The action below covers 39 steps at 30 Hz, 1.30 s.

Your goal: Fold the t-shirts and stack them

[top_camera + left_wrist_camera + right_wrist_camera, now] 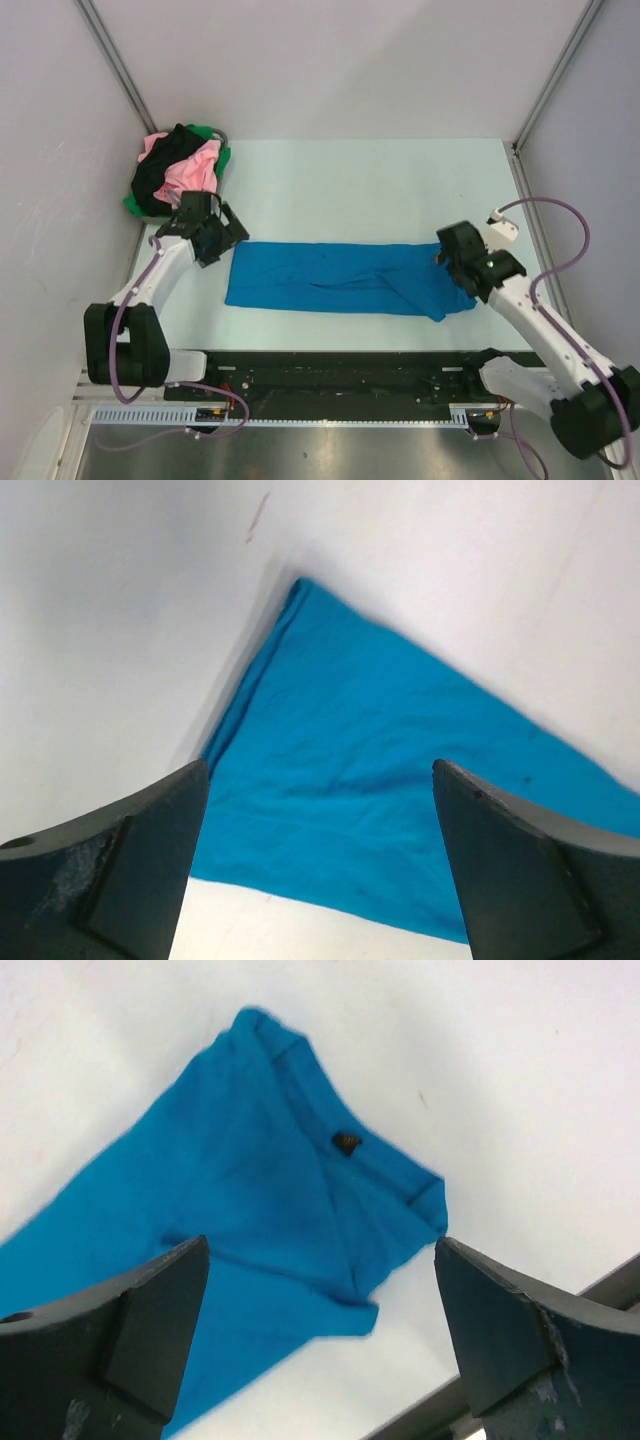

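Heads up: from above, your right gripper [447,262] sits over the right end of the blue t-shirt [330,278], so you can't see that edge. Both wrist views crop the shirt at the frame and behind the fingers [110,870]. The dark speck [346,1142] on it is too small to identify. The green t-shirt [133,207] is mostly buried under the black t-shirt [160,175] and pink t-shirt [195,170].

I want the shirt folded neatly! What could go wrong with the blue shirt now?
The right end of the blue t-shirt is rumpled and layered, so the open right pincer might pinch only the top layer and undo the fold. The open left pincer hangs near the left end; uneven grabs could leave the next fold crooked.
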{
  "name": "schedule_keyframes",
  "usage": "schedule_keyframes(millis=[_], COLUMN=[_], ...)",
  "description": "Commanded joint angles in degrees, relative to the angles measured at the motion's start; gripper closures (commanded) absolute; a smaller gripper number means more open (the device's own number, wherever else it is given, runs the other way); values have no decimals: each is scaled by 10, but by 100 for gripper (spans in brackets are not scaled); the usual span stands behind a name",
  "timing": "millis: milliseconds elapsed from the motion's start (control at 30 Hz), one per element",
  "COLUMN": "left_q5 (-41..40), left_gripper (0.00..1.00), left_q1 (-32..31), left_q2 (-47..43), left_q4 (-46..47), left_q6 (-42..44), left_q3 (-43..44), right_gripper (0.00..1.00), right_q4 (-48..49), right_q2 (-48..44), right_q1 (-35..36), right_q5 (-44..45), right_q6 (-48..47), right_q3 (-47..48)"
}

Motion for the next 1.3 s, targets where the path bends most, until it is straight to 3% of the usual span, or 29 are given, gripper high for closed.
schedule_keyframes(millis=[0,33,133,167,267,367,667,1267], left_q5=[23,23,32,31,32,38,76,51], left_gripper=[4,4,5,5,5,6,12,12], left_q1=[-19,-22,-31,-32,-33,-34,-40,-40], left_q2=[40,52,88,98,112,137,211,224], left_q4=[6,6,15,19,38,54,90,98], left_q6=[1,1,-5,-10,-21,-25,-25,-28], left_q3=[64,72,86,85,80,80,87,59], right_gripper=[0,0,13,27,49,62,53,56], right_q4=[148,181,245,262,322,350,370,352], right_q2=[69,80,132,146,195,245,357,433], right_q1=[-140,-157,-223,-234,-272,-286,-291,-294], right_q5=[-84,-112,-182,-204,-274,-294,-332,-282], right_q6=[-118,-119,-126,-128,-121,-117,-129,-155], right_q3=[15,15,15,16,16,31,81,105])
